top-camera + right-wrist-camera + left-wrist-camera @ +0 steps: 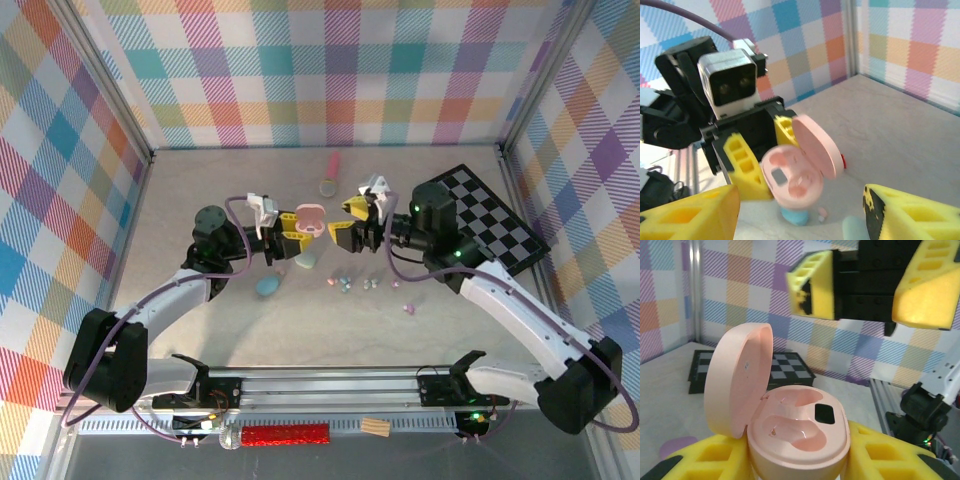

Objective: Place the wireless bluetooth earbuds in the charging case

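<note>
1. Left gripper (800,462), pinching the open pink case (799,437) from both sides.
2. Facing pink case, close, fingers spread: right gripper (347,222).
3. Nearer the arm bases than pink case: mint case (306,262), blue case (267,286), scattered earbuds (345,283).
4. Right of pink case: checkered mat (492,228).

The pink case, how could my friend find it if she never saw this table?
Find the middle of the table, left of the checkerboard mat. There the left gripper holds up the pink charging case. Unlike the blue case and mint case lying on the table, its lid stands open.
</note>
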